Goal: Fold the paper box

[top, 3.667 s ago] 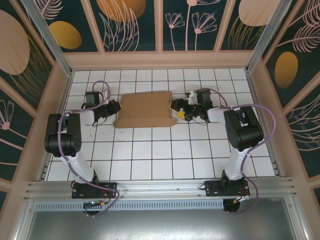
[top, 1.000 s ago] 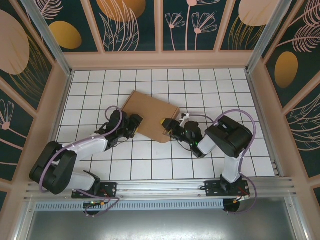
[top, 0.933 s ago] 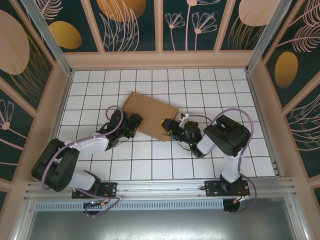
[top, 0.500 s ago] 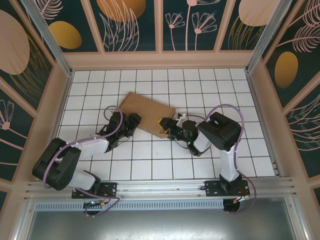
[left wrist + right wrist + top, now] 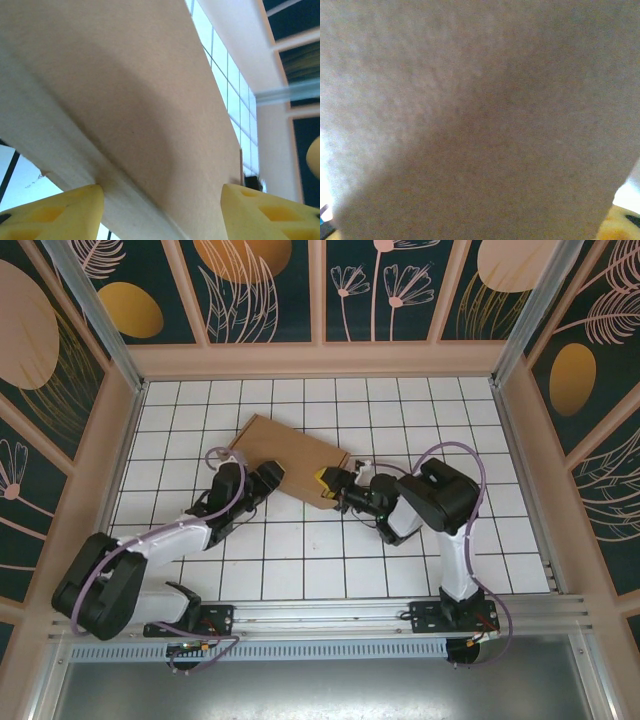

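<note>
The paper box [image 5: 290, 455], a flat brown cardboard sheet, sits skewed in the middle of the tiled table. Its near right corner lies in my right gripper [image 5: 327, 483], which is shut on that edge with a yellow finger on top. My left gripper [image 5: 270, 478] is at the box's near left edge. In the left wrist view the cardboard [image 5: 150, 100] slopes across just beyond my open left gripper [image 5: 162, 195], and the left yellow fingertip [image 5: 75, 205] touches its pale edge. In the right wrist view blurred cardboard [image 5: 480, 120] lies right against the lens, with a yellow finger [image 5: 617, 227] at the bottom right.
The white tiled table [image 5: 330, 550] is ringed by low tan walls [image 5: 320, 360]. Both arms reach in low from the near edge, and their purple cables loop up beside them. A metal rail [image 5: 320, 615] runs along the front.
The box has turned further askew. Both grippers moved closer together, the right one staying on its near corner.
</note>
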Available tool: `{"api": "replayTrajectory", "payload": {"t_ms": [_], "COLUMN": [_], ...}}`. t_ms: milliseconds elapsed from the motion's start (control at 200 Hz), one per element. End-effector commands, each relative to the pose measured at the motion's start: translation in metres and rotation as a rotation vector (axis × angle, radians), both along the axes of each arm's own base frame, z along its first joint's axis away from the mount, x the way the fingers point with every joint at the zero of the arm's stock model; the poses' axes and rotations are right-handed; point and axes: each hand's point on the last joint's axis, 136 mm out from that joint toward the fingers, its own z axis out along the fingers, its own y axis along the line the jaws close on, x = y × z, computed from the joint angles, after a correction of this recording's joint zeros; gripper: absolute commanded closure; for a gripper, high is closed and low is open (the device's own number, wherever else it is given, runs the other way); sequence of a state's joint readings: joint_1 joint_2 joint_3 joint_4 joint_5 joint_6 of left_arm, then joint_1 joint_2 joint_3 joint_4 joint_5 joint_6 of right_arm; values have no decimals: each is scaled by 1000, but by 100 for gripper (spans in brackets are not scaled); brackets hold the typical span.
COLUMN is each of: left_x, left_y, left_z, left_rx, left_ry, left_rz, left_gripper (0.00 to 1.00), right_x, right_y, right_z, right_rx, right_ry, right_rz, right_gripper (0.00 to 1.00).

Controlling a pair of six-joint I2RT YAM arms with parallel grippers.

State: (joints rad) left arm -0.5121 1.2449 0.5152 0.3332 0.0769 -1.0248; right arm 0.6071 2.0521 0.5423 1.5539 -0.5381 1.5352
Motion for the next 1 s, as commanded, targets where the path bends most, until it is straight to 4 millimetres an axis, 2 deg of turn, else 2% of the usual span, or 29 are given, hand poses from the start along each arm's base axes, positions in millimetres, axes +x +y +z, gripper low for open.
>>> {"api": "replayTrajectory", "payload": {"t_ms": [0, 140, 215, 220, 360, 395, 410, 525, 616, 631, 726, 921, 996], "left_x": [-4, -14, -14, -13, -8, -10, -8, -15, -26, -30, -43, -63, -67], "left_y": [-5, -7, -3, -3, 10, 10, 8, -5, -13, -14, -21, -36, -35], "left_z": [45, 81, 96, 97, 99, 92, 102, 110, 117, 109, 93, 51, 35], "left_rx": [178, 342, 441, 449, 684, 759, 781, 969, 1017, 1028, 1063, 1151, 1204], "left_ry": [-176, -262, -292, -294, -297, -293, -319, -424, -549, -559, -662, -699, -683], "left_rz": [-168, -309, -347, -347, -369, -392, -392, -483, -558, -588, -690, -922, -984], "left_gripper": [36, 37, 38, 38, 39, 39, 38, 38, 37, 37, 35, 37, 37], "right_x": [-41, -33, -34, -29, -16, -14, -14, -13, -10, -10, -10, -13, -15], "right_y": [8, -6, -9, -13, -31, -34, -35, -41, -44, -44, -45, -46, -46], "right_z": [34, 19, 12, 11, 2, 1, 0, 3, 13, 15, 25, 47, 53], "right_rx": [61, -34, -109, -115, -260, -284, -293, -300, -276, -272, -254, -214, -206], "right_ry": [-92, -51, -40, -36, -24, -17, -11, 9, 7, 5, -3, -27, -37], "right_rz": [217, 198, 212, 198, 181, 182, 182, 184, 181, 183, 193, 213, 219], "right_gripper": [69, 69, 69, 69, 69, 69, 69, 69, 68, 68, 68, 67, 67]}}
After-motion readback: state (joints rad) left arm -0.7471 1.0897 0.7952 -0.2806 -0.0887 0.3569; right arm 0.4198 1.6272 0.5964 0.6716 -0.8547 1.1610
